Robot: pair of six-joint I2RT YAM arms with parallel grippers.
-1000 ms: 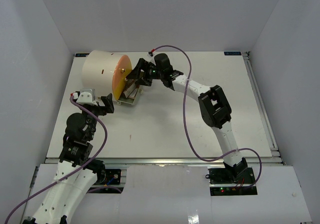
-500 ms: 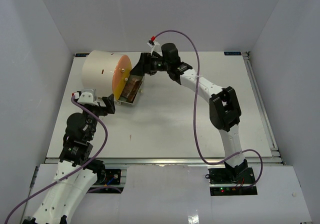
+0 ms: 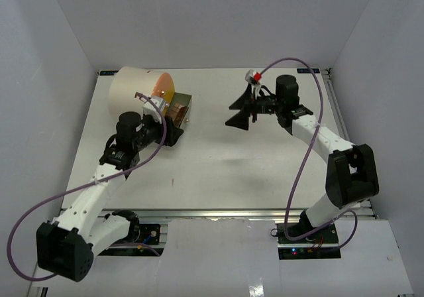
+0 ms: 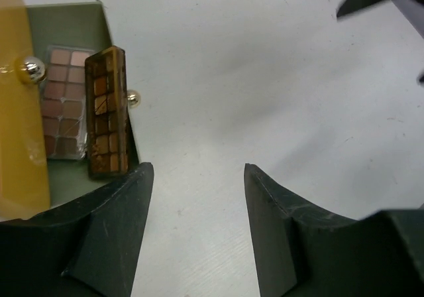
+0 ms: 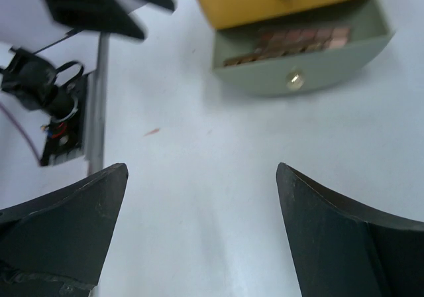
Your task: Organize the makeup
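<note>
My left gripper is partly open and holds nothing. It hangs just beside the open drawer. The pink palette lies flat inside. The brown palette is tipped up on its edge against the drawer's front wall, close to the knob. My right gripper is wide open and empty too. It is well apart from the drawer, over the table.

I think the job now is to lay the brown palette flat and then shut the drawer. I should go slowly and push its top edge softly toward the pink one, so it drops in. A hard push may flip it out. After that, I push the drawer front straight in.
</note>
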